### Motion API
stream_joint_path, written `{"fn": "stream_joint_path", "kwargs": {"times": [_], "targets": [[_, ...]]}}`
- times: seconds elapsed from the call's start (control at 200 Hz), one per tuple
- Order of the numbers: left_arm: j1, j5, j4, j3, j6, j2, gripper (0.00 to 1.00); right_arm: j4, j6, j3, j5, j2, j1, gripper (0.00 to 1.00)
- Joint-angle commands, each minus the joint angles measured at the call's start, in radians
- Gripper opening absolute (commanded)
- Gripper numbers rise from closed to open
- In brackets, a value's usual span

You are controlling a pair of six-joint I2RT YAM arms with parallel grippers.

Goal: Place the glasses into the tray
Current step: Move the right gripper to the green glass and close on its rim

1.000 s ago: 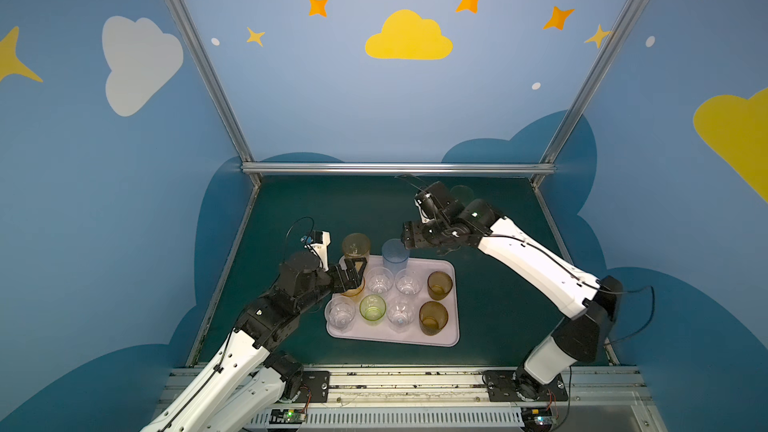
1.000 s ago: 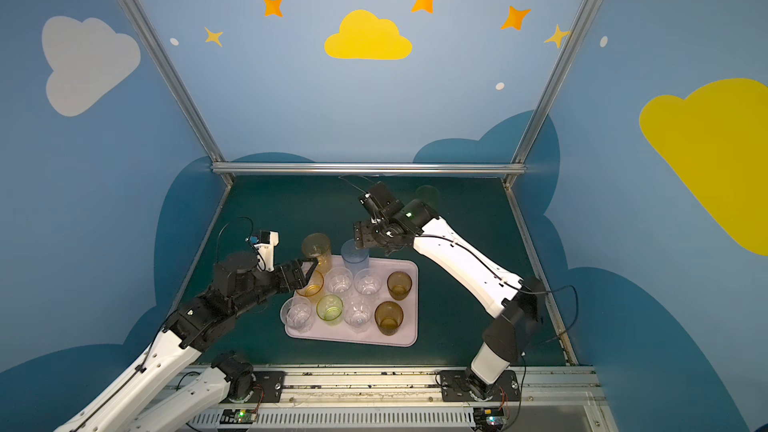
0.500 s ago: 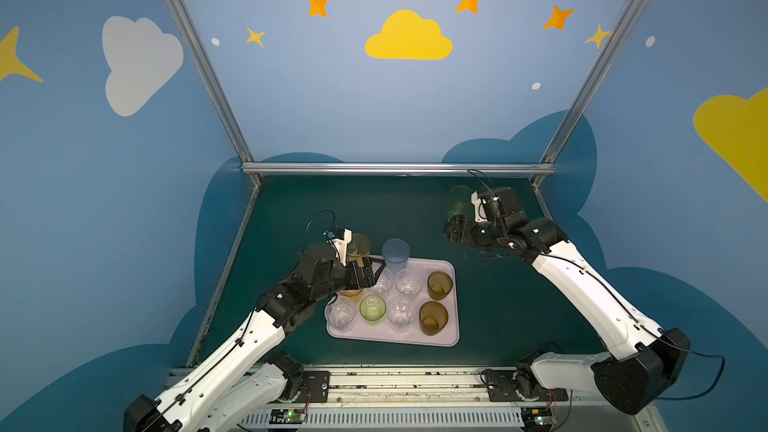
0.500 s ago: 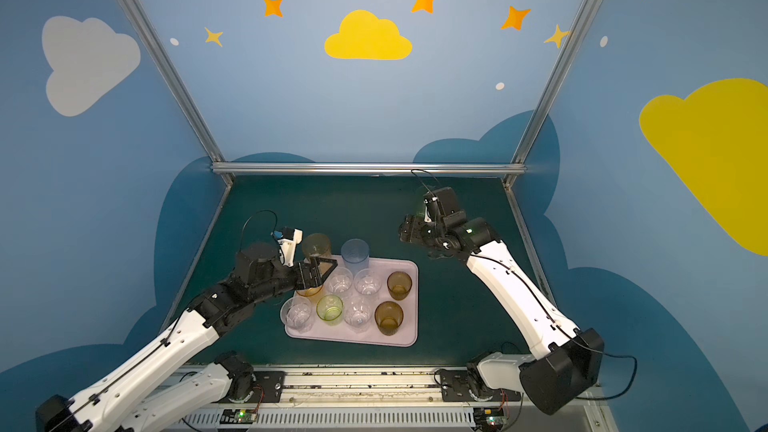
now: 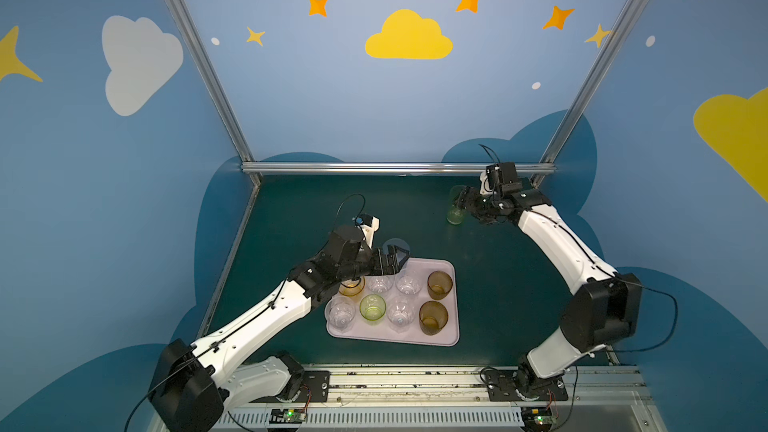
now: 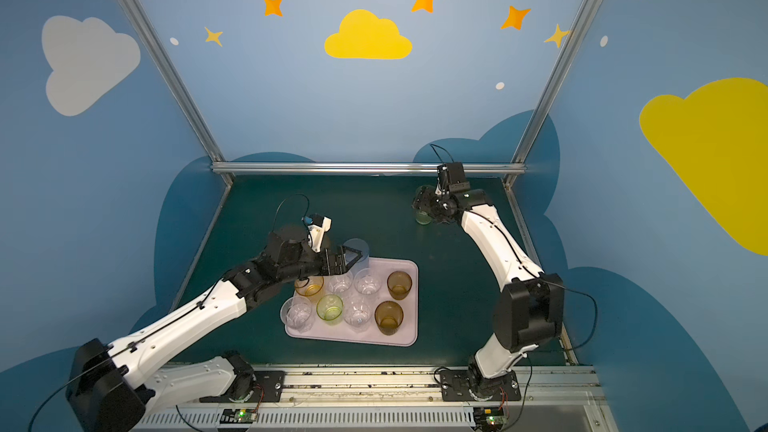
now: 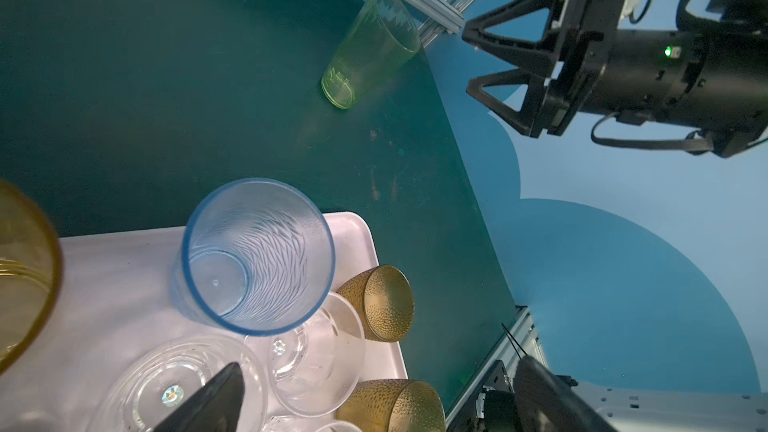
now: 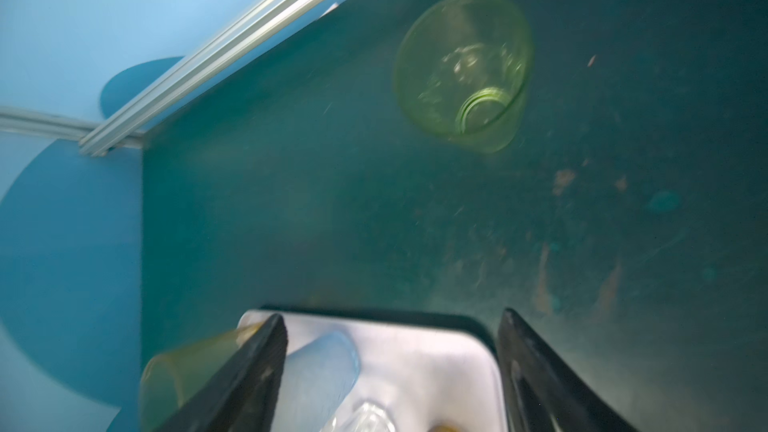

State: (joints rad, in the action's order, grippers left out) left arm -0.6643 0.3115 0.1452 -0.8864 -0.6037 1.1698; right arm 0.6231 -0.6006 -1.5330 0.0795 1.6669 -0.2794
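Observation:
The pale tray [image 5: 454,336] [image 6: 412,340] holds several short glasses: clear ones, a green one [image 5: 372,307], an orange one [image 5: 352,287] and two brown ones [image 5: 439,284]. A taller blue glass [image 7: 257,255] [image 6: 358,248] stands at the middle of its far edge, with a yellow glass [image 7: 20,276] beside it. My left gripper [image 5: 398,258] [image 7: 380,367] hovers open above the middle of that edge, by the blue glass, holding nothing. A tall green glass [image 5: 455,214] [image 8: 463,72] stands upright on the table at the far right. My right gripper [image 5: 462,201] [image 8: 392,315] is open beside and above it, apart from it.
The dark green table [image 5: 316,218] is walled by blue panels, with a metal rail [image 5: 395,167] along the back and a post [image 5: 552,147] close behind the green glass. The arms' bases sit on the front rail [image 5: 415,380].
My right arm swung from the tray's far side out to the far right, beside the tall green glass. My left gripper moved right, over the middle of the tray's far edge.

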Motion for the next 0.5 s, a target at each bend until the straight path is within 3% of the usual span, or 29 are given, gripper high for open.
{"fn": "stream_joint_path", "kwargs": {"times": [0.0, 0.085, 0.175, 0.3, 0.491], "targets": [[-0.007, 0.03, -0.025, -0.048, 0.011, 0.017, 1.0, 0.029, 0.034, -0.07, -0.098, 0.06, 0.04, 0.73], [-0.006, 0.026, -0.02, -0.058, 0.015, 0.023, 1.0, 0.042, 0.045, -0.11, -0.125, 0.11, 0.06, 0.64], [-0.007, 0.022, -0.019, -0.063, 0.017, 0.02, 1.0, 0.042, 0.047, -0.139, -0.103, 0.156, 0.082, 0.62], [-0.008, 0.019, -0.018, -0.065, 0.019, 0.018, 1.0, 0.034, 0.051, -0.184, -0.061, 0.22, 0.104, 0.46], [-0.011, 0.014, -0.007, -0.072, 0.026, 0.032, 1.0, 0.008, 0.075, -0.229, -0.002, 0.28, 0.121, 0.43]]}}
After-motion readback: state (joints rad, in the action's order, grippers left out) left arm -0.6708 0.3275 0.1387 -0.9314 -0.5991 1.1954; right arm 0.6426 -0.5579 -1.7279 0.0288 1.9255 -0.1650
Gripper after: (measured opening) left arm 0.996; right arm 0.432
